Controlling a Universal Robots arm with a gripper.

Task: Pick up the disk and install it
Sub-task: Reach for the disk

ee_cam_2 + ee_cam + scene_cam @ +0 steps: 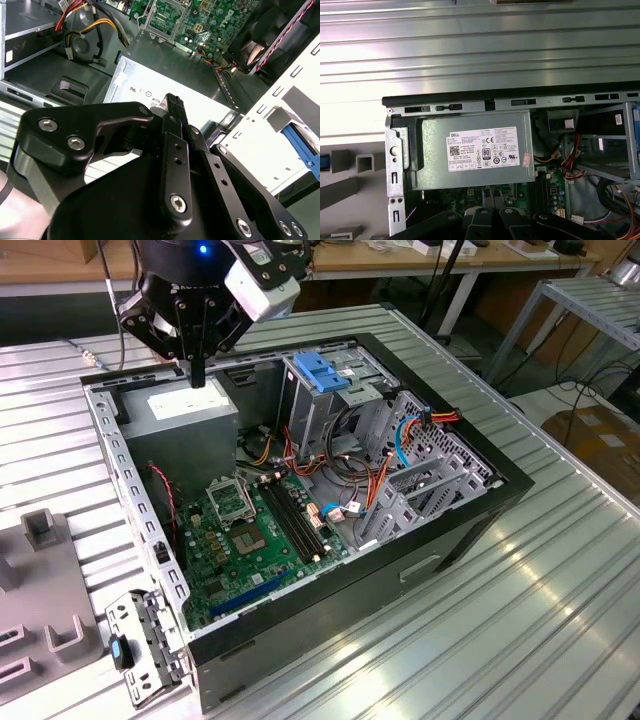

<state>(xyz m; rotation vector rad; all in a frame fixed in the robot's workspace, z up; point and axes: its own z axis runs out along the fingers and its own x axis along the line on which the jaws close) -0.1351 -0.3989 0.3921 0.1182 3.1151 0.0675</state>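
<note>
shut fingers hanging over the wrong box

the main risk, as i judge it, starts at the tips. the gripper (198,375) hangs just above the power-supply box (190,412). a drop from here would knock the tips on its lid or white label, not on anything the task wants.

the fingers (173,107) look pressed together with no gap, holding nothing and touching nothing. closed like that, they could not straddle a flat drive either.

just beside the power-supply box, deeper in the case (130,490), loose red, yellow and orange cables (258,450) lie near enough to snag on a low sideways sweep.

what i take for the disk (150,650) is a flat silver-grey piece with a blue part on one edge, though i cannot be sure of it. it lies outside the case, by the same wall as the power-supply box but at that wall's other end, well apart from it. a reach that far crosses the case rim, which could catch the tips if the arm travels low.
</note>
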